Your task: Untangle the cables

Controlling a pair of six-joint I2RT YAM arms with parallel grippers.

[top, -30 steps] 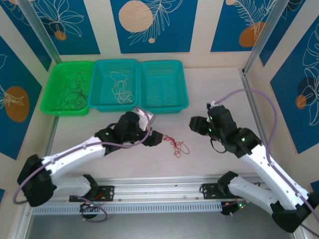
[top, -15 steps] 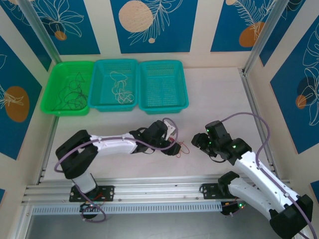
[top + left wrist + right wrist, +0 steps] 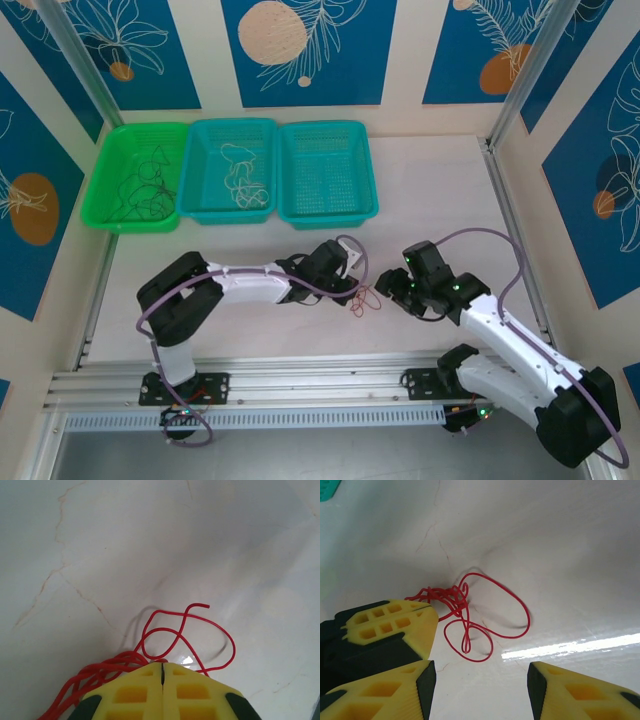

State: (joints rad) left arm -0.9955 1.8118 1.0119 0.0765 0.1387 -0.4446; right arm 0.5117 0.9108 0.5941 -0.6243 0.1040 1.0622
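Two-thirds done: black cable (image 3: 148, 190), white cable (image 3: 240, 178) binned at eleven o'clock; red cable (image 3: 449, 596) at six, left pincer (image 3: 162, 667) clamped on it, right pincer (image 3: 479, 676) apart

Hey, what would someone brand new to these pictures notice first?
The red cable, a bright tangle on the pale table, is pinched in the shut left claw, with the right claw open beside it. At the far edge, a green basket holds a black cable and a teal basket a white cable.
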